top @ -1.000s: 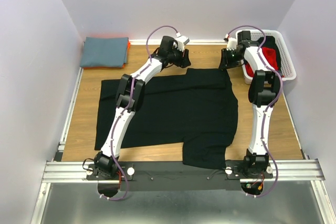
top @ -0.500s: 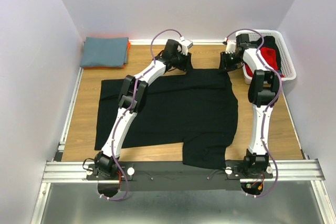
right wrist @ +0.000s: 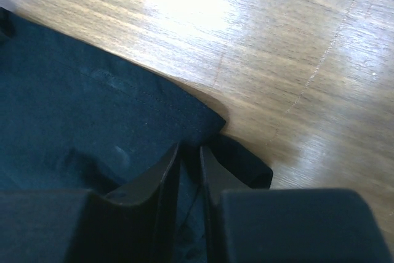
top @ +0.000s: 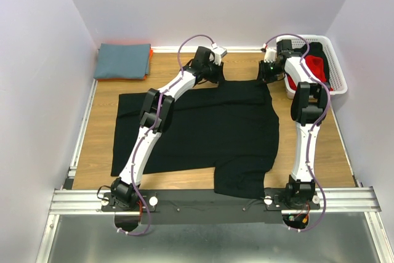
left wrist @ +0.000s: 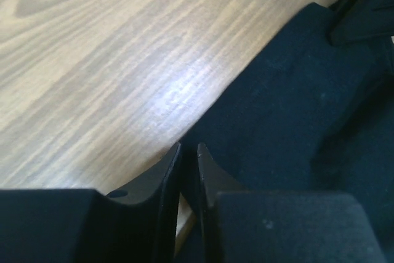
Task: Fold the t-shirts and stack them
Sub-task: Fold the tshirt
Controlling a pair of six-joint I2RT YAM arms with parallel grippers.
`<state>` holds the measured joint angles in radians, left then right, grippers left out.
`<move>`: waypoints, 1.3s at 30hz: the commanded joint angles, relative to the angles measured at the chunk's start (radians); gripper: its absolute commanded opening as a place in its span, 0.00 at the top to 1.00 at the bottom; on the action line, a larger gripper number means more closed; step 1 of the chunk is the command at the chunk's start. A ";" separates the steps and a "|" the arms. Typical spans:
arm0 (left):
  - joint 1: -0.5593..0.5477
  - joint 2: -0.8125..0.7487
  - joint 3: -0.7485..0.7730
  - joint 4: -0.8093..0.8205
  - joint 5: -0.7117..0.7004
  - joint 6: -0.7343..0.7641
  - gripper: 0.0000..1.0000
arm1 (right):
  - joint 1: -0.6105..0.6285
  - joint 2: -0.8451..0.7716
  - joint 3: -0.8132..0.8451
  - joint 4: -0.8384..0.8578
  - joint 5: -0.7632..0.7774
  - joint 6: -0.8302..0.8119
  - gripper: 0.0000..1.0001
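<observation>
White arm links (top: 136,155), black joints (top: 151,108), looping purple cables (top: 182,47), black tapered claw fingers (left wrist: 163,183)

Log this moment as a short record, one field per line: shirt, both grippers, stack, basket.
shirt: black t-shirt spread flat on the table, unfolded
left gripper: part open at the shirt's far edge; pinch unclear
right gripper: closing on the shirt's far right corner
stack: folded blue shirt over orange, far left corner
basket: white, far right, holds red and black clothes

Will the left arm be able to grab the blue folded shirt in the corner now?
Probably not yet: the left gripper is closing on the black t-shirt. Nothing blocks the way to the blue folded shirt once it lets go.
</observation>
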<state>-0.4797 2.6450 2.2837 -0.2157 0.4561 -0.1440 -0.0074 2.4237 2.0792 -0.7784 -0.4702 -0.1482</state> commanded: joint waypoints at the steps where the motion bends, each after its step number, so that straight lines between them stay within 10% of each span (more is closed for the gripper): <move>1: -0.002 0.023 0.027 -0.016 -0.054 0.001 0.69 | 0.006 0.009 0.018 0.018 -0.030 0.010 0.76; 9: -0.002 0.001 -0.001 -0.042 -0.137 0.011 0.54 | 0.006 0.008 0.022 0.024 -0.064 0.010 0.99; 39: -0.073 0.032 0.082 -0.163 -0.399 0.038 0.59 | 0.006 -0.023 -0.010 0.036 -0.091 0.006 1.00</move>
<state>-0.5549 2.6709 2.3764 -0.3504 0.1165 -0.0856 -0.0074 2.4237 2.0781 -0.7559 -0.5407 -0.1459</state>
